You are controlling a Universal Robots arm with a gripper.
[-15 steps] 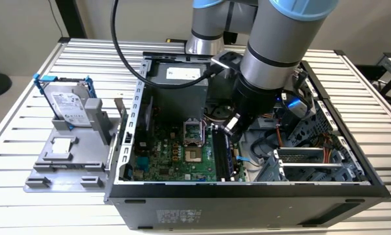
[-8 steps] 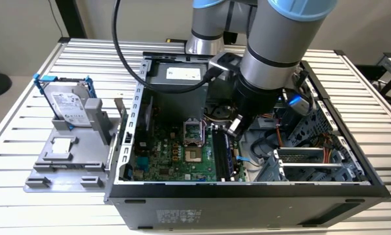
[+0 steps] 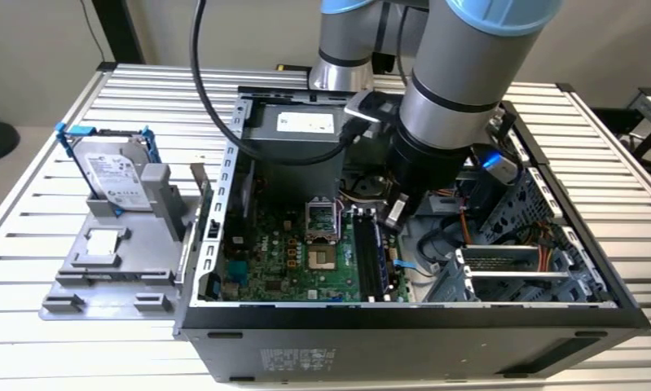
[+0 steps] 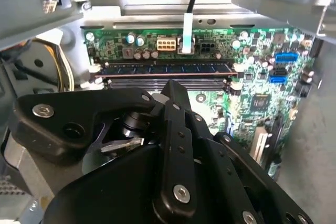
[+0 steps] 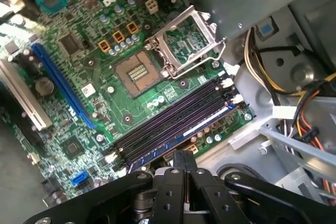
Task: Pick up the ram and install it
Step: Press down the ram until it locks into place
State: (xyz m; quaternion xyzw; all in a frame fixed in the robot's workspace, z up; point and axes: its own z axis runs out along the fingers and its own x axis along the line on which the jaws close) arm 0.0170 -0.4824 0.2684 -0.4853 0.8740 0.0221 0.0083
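Black, matte-metal two-finger gripper (image 5: 184, 163) hangs inside the open dark steel PC case (image 3: 412, 314), tip just above the green motherboard (image 5: 131, 51). Fingers look pressed together in both wrist views, narrow, nothing clamped between them.

Ram, a long thin dark blue-green memory stick (image 4: 168, 68), sits in one of the long black plastic memory slots (image 5: 173, 114) just ahead of the fingertips. It stands on edge, level with the board, with pale latch clips at both slot ends. Judgement: it looks seated or close to it; whether the latches are fully home cannot be told. The closed fingers make a single blunt edge, suited to pressing on the stick's top edge rather than gripping it.

Beside the slots, further out from the gripper, the silver square CPU socket (image 5: 181, 43) sits with its metal retention frame hinged open and its pin grid bare. Blue expansion slot (image 5: 60, 85) runs along the far side of the board.

Well away from the gripper, outside the case on the slatted aluminium table (image 3: 42, 244), a silver hard drive in a blue plastic frame (image 3: 113, 175) leans on a grey plastic fixture (image 3: 113, 269).
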